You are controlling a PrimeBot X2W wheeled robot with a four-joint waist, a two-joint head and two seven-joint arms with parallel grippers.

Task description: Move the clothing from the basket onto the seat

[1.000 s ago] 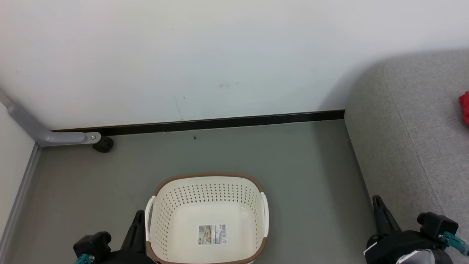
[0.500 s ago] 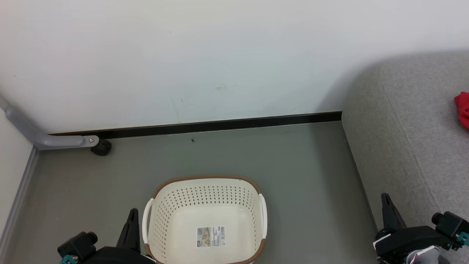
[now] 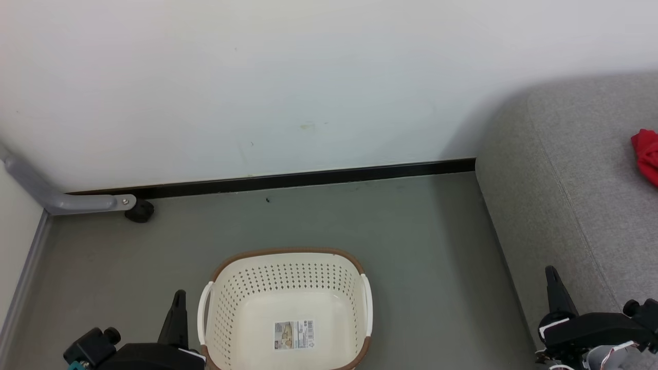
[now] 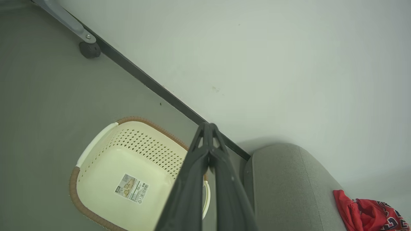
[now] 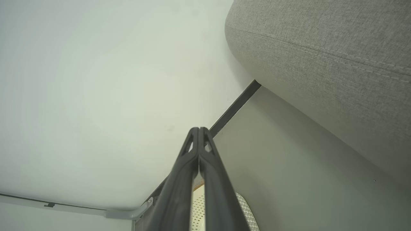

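On the seat (image 3: 565, 154), clothing (image 3: 646, 154) lies beyond left hand (image 3: 179, 297), right hand (image 3: 551, 271), both closed, empty.

Soft, even indoor light fills my head view, leaving the white wall (image 3: 308, 77) flat and matte. A broad, faint shadow spreads on that wall just left of the grey seat (image 3: 565, 195). In my left wrist view the wall looks greenish, and the dark fingers (image 4: 189, 189) blur near the lens.
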